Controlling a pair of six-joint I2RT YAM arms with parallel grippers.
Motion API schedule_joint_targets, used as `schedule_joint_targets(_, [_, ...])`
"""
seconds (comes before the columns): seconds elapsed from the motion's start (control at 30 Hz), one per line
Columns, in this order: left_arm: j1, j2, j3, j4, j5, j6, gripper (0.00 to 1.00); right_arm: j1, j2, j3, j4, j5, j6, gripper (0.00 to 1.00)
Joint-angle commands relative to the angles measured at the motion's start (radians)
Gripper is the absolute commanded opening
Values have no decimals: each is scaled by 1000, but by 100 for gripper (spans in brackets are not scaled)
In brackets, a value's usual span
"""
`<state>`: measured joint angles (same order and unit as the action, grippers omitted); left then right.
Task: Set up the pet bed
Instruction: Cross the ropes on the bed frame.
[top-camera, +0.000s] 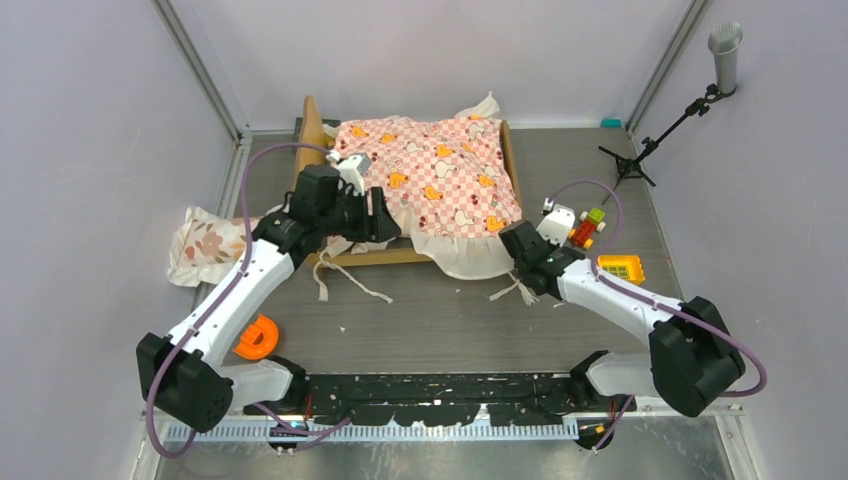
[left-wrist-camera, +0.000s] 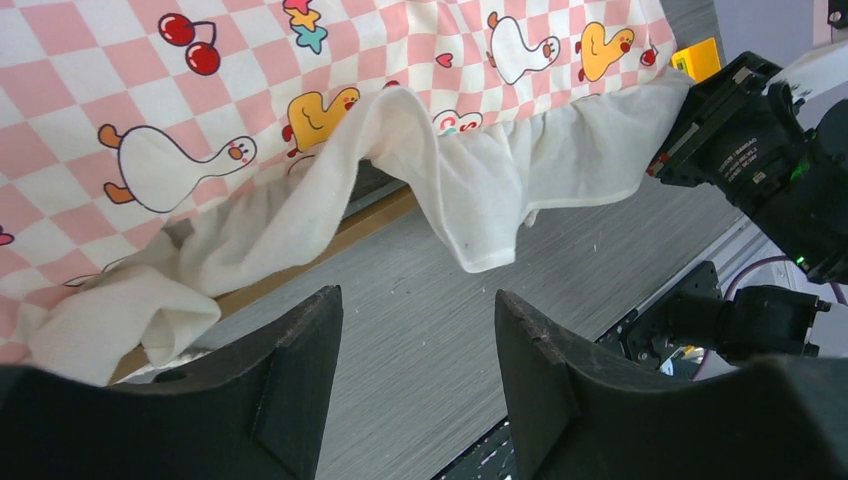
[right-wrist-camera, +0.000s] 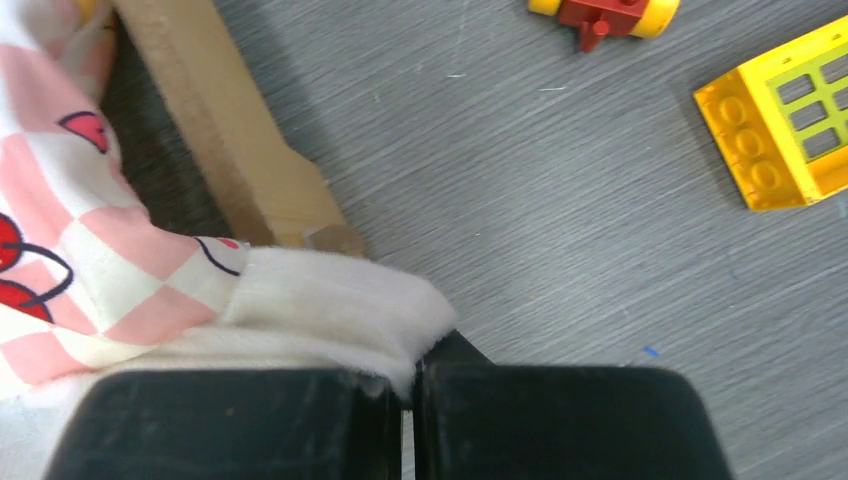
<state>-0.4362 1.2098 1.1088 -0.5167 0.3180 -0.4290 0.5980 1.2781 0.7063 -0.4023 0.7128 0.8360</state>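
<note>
Pet bed (top-camera: 390, 256) on the table (top-camera: 450, 320), far of centre, taller end board at its left, tan near rail showing under the cloth. Draped over it, a pink-checkered sheet (top-camera: 430, 180) printed with ducks and cherries, white ruffle hanging over the near rail and bunched at the near right corner. Left gripper (left-wrist-camera: 415, 330) hovering at the bed's near left side, fingers (left-wrist-camera: 300, 390) moderately apart with nothing between them, bare table below and the ruffle just beyond. Right gripper (right-wrist-camera: 410, 375) at the near right corner, jaws pressed together on the sheet's white ruffle, just beside the end of the wooden rail. Left of the bed, a floral pillow (top-camera: 205, 245) on the table. Right of the bed and apart from it, a red and yellow toy car (top-camera: 588, 228) and a yellow block (top-camera: 621, 268). Near left, an orange ring-shaped piece (top-camera: 258, 337) beside the left arm.
</note>
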Motion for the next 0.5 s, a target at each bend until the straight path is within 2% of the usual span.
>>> schedule_joint_targets(0.0, [1,13,-11,52,27,19,59,-57,-3,56,-87,-28,-64,1])
schedule_joint_targets(0.07, [1,21,-17,51,26,21,58,-64,12,67,-88,-43,-92,2])
schedule_joint_targets(0.13, [1,26,-22,49,23,22,58,-67,25,82,-98,-45,-109,10])
schedule_joint_targets(0.27, [0,20,-33,49,13,23,58,-67,14,104,-152,-56,-131,37])
schedule_joint_targets(0.33, [0,13,-37,49,-2,24,58,-68,-15,112,-193,-79,-149,45])
schedule_joint_targets(0.47, [-1,10,-38,51,-11,18,58,-67,-68,156,-303,-114,-166,51])
